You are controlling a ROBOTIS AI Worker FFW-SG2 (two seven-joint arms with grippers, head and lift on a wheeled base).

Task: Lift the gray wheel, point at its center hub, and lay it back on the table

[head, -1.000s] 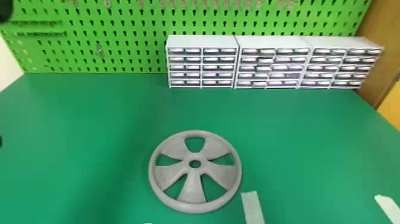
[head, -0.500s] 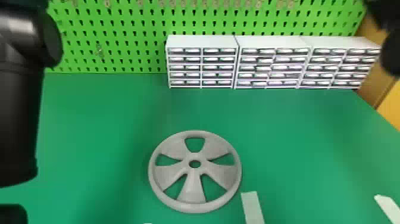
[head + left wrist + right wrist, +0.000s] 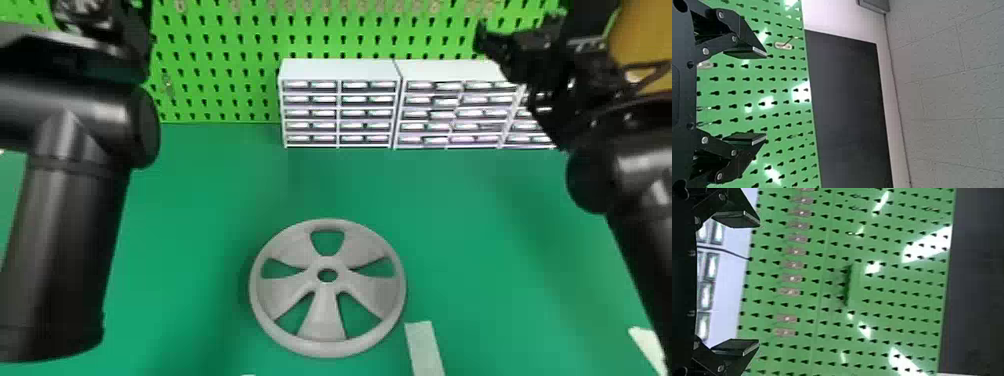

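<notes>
From where I stand, the gray wheel (image 3: 322,320) lies flat on the green table (image 3: 200,240), with the left arm (image 3: 70,215) off to its left and the right arm (image 3: 645,185) off to its right. The left gripper (image 3: 766,96) has its fingers partly open with nothing between them, and the right gripper (image 3: 758,283) has its own spread wide, also empty. My worry is the way down: if either comes in too steeply, I'd expect its tips to knock the tabletop or shove the wheel askew, since the rim sits so low. A grip on one side only could let the far edge sag, and the rounded rim looks like something flat pads might slip from. Pointing at the center hub (image 3: 328,263) means freeing one hand, so a weak hold in the other could tip the wheel. It looks like matte molded plastic, a thick ring with five spokes flaring outward, wedge-shaped openings between them and a small round hole in the middle. Beyond it stand boxy white drawer units (image 3: 340,70) with glossy little fronts, then a shiny green pegboard (image 3: 220,75) dotted with keyhole slots. A pale, straight-edged strip (image 3: 424,347) lies beside it, toward the robot and to the right.
</notes>
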